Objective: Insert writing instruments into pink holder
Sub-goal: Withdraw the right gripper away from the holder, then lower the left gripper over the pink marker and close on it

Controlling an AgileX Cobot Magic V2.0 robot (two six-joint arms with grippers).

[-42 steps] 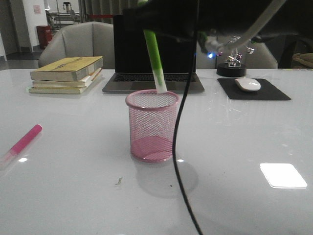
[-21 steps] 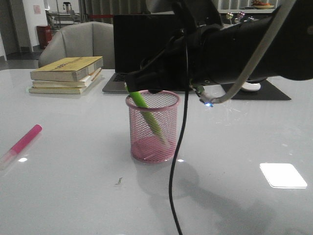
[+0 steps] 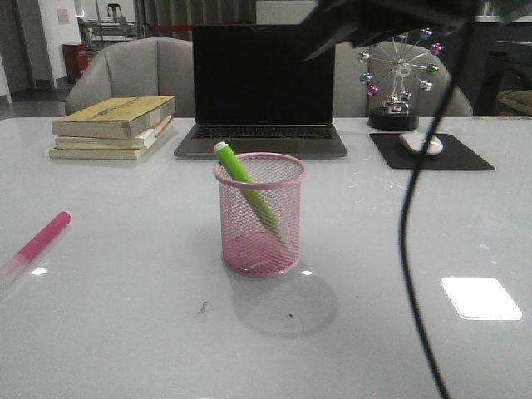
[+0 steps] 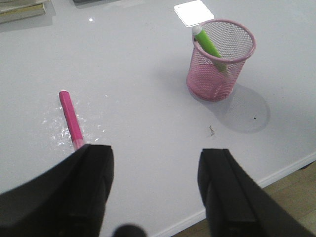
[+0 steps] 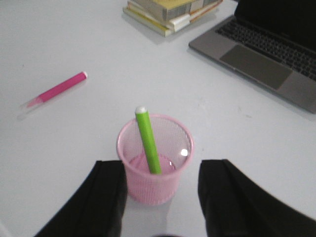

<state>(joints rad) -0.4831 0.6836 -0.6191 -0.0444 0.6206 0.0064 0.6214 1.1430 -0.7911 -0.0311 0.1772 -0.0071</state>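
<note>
The pink holder [image 3: 259, 218] stands upright mid-table. A lime green marker [image 3: 243, 179] leans inside it, its white tip above the left rim. The pink marker [image 3: 43, 238] lies flat on the table far to the left, touching nothing. In the right wrist view my right gripper [image 5: 162, 168] hovers open above the holder [image 5: 148, 190] and green marker [image 5: 148, 143], holding nothing. My left gripper [image 4: 155, 159] is open and empty over the near table edge, with the pink marker [image 4: 70, 118] just beyond its left finger and the holder [image 4: 217, 79] farther off.
A stack of books [image 3: 112, 125] sits back left, a laptop [image 3: 262, 91] behind the holder, and a mouse [image 3: 421, 143] on a black pad [image 3: 461, 158] back right beside a ferris-wheel ornament [image 3: 397, 79]. A black cable [image 3: 409, 249] hangs down right of the holder.
The right arm lowered the green marker into the holder, let it go and rose up and to the right. The marker now leans inside by itself.
</note>
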